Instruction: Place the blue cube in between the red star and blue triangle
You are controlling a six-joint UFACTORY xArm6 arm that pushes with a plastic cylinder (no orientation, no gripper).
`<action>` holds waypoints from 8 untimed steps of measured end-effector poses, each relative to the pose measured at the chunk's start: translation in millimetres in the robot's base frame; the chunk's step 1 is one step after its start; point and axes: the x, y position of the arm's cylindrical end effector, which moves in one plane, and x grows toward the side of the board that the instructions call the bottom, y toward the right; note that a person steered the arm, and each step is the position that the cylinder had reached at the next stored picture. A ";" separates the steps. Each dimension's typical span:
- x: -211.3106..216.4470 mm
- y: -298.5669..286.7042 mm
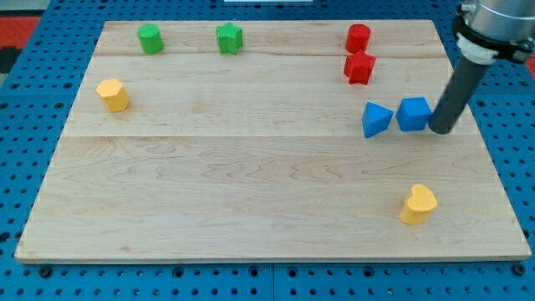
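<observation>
You have no hand on this rig to open or close, only a rod. My tip sits at the counter's right edge, roughly halfway down it, just beside the right face of the blue cube; contact or a hair's gap, you cannot tell which.

The blue cube lies just right of the blue triangle, the two nearly touching, in a row parallel to the counter's top edge. The red star sits above the triangle, toward the top right corner, with a red cylinder directly behind it near the top edge.

Judgement: the cube is beside the triangle, not between it and the star. That gap is up and left of the cube. The tip's place on the cube's right side suits a leftward push, but straight left would only ram the triangle. You likely need to come round to the cube's lower right and drive it diagonally toward the top edge.

Not involved:
- yellow heart-like block, bottom right corner
- yellow block, left edge
- two green blocks, top edge
</observation>
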 end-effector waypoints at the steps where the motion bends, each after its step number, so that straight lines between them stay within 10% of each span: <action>1: -27.7 -42.1; 8: -39.0 -38.4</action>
